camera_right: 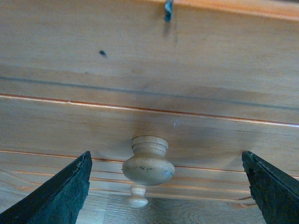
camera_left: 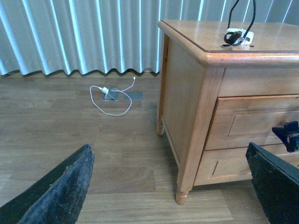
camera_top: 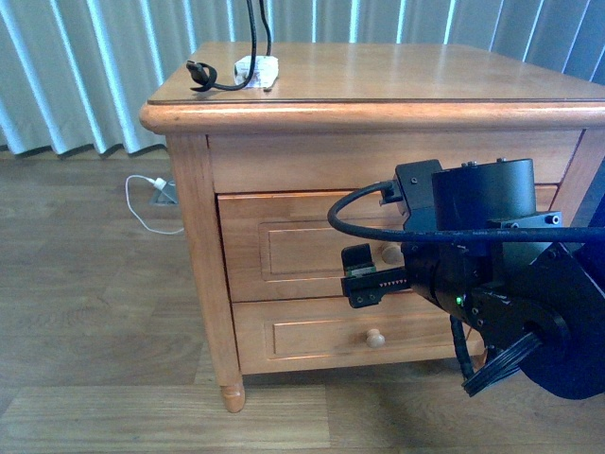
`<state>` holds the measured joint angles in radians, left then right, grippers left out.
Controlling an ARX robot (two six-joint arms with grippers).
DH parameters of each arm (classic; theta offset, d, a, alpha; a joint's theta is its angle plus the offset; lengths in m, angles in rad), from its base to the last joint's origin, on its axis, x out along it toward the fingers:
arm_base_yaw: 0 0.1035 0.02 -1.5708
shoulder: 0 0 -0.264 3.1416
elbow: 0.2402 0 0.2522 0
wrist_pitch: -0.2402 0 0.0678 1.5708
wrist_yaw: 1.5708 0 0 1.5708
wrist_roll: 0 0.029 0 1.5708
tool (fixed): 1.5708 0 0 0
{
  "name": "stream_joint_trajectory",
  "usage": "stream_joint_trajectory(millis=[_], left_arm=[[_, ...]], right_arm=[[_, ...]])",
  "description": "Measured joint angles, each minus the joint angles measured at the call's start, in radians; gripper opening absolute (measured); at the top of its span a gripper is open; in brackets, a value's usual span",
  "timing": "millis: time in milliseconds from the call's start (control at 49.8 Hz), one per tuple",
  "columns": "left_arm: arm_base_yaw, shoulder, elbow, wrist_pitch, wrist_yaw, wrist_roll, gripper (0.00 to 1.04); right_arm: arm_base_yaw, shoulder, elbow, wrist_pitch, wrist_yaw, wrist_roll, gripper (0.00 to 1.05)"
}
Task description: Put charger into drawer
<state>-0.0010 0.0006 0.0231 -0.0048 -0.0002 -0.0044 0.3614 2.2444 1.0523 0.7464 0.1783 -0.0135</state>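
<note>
The charger [camera_top: 255, 68], a small white block with a black cable curling off it, lies on top of the wooden nightstand [camera_top: 397, 71] near its left edge; the left wrist view shows the charger [camera_left: 239, 36] too. The drawer [camera_top: 293, 251] is the upper one and is closed. My right gripper [camera_top: 364, 274] is open right in front of its round knob [camera_right: 148, 163], which sits between the spread fingers [camera_right: 60, 196] without touching them. My left gripper [camera_left: 170, 186] hangs open over the floor, left of the nightstand, holding nothing.
A similar lower drawer with its own knob [camera_top: 375, 338] sits below. A white plug with white cable [camera_left: 110, 95] lies on the wooden floor by a floor socket. Striped curtains [camera_left: 70, 37] hang behind. The nightstand's front leg [camera_left: 182, 196] is near my left gripper.
</note>
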Motion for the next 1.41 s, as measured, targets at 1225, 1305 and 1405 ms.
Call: stream_joint_trajectory(millis=[1225, 1305, 1405], left_arm=[[0.000, 0.000, 0.000, 0.000, 0.000, 0.000, 0.99], [0.000, 0.000, 0.000, 0.000, 0.000, 0.000, 0.99], [0.000, 0.000, 0.000, 0.000, 0.000, 0.000, 0.99]], right_arm=[[0.026, -0.264, -0.265, -0.225, -0.087, 0.052, 0.22], [0.027, -0.358, -0.353, -0.294, -0.132, 0.040, 0.21], [0.027, -0.440, -0.427, -0.355, -0.173, 0.013, 0.21]])
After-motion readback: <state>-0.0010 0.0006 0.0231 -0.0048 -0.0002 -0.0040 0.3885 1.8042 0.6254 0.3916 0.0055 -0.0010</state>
